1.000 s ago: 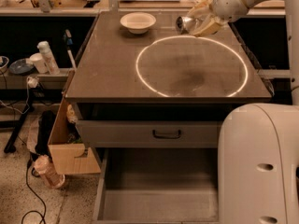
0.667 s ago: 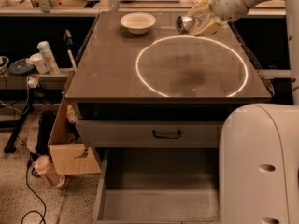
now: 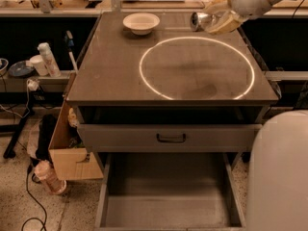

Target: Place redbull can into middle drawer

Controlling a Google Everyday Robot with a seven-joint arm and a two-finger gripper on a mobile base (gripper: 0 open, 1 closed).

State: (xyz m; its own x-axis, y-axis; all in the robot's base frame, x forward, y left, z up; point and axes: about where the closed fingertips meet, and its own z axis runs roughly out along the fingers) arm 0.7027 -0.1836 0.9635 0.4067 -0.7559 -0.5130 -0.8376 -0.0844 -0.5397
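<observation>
The redbull can [image 3: 198, 20] is a small silvery can held on its side above the far right of the cabinet top. My gripper [image 3: 217, 17] comes in from the upper right, and its yellowish fingers [image 3: 224, 23] are closed around the can's right part. The can is well above the surface. The middle drawer [image 3: 168, 211] is pulled open at the bottom of the view, directly below the cabinet front. Its flat grey floor holds nothing.
A white bowl [image 3: 141, 22] sits at the far left of the dark cabinet top [image 3: 110, 71], which bears a bright ring [image 3: 144, 81]. A shut drawer front with a black handle [image 3: 171, 138] lies above the open drawer. A cardboard box [image 3: 67, 150] and bottles stand left. My white body [image 3: 279, 177] fills the lower right.
The gripper and the can have shifted very slightly up and to the right. My white body has also shifted to the right. Nothing else has moved.
</observation>
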